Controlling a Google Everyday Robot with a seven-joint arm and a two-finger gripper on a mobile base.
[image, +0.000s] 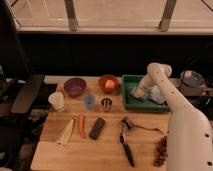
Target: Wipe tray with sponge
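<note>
Camera view puts the end effector (137,93) low inside the tray (143,108), in its left half and close to the left wall. Its fingers are pressed together, pinching what looks like the sponge (133,94), a small yellow bit at the tip, down at the tray floor. Whether the sponge lies flat on the floor I cannot tell. The arm (155,75) bends over the tray from the right and hides much of its middle. A pale patch (158,95) shows in the right half of the tray, and what it is I cannot tell.

The tray sits at the back right of the tabletop (145,150). Just left of it stands the orange bowl (108,83), then the purple bowl (74,86). In front of the bowls are a white cup (56,101), a blue cup (89,101) and a metal cup (106,104). Nearer the front lie a carrot (81,126), a black block (97,128) and a black-handled tool (126,146), all well apart from the tray.

I judge the step in hand to be the wiping itself, with the sponge gripped and already down in the tray. The next move calls for a stroke across the floor toward the right side, with light downward pressure so that the sponge drags rather than skips. The grip should stay firm, and the stroke should turn before the right wall so that the tray is not pushed along the tabletop.
</note>
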